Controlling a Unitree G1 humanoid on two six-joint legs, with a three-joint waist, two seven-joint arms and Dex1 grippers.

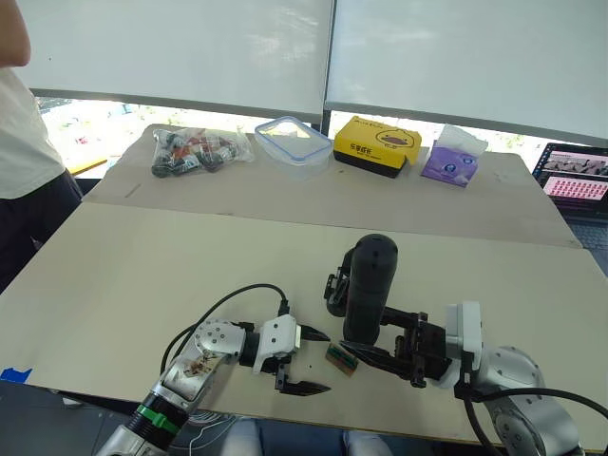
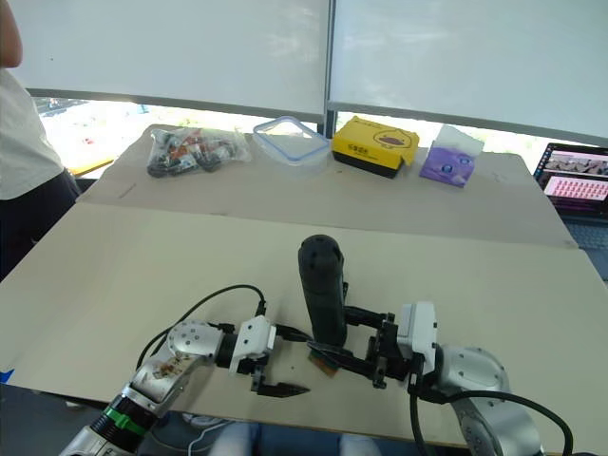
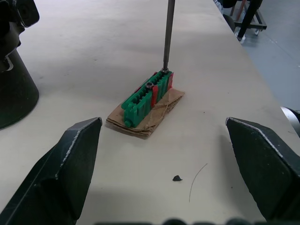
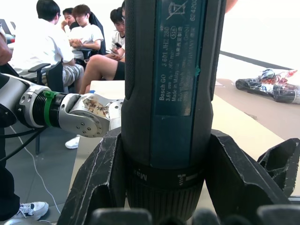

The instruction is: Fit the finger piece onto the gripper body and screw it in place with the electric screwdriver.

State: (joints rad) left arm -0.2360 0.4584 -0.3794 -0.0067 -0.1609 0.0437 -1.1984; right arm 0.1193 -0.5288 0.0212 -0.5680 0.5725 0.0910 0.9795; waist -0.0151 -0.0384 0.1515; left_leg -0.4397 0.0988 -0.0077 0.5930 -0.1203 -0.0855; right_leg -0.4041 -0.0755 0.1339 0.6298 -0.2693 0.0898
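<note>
1. The right gripper clamps the electric screwdriver upright near the table's front edge, its bit on a screw in the green block.
2. The left gripper, fingers spread, waits just beside the block.
3. The gripper body stands close by.

screwdriver: electric screwdriver upright between the right gripper's fingers
bit: bit tip on the block
block: on the table, ahead of the left gripper's spread jaws
gripper body: gripper body just behind the screwdriver

One electric screwdriver; one green block beside it; two grippers; one yellow box; one clear container.
</note>
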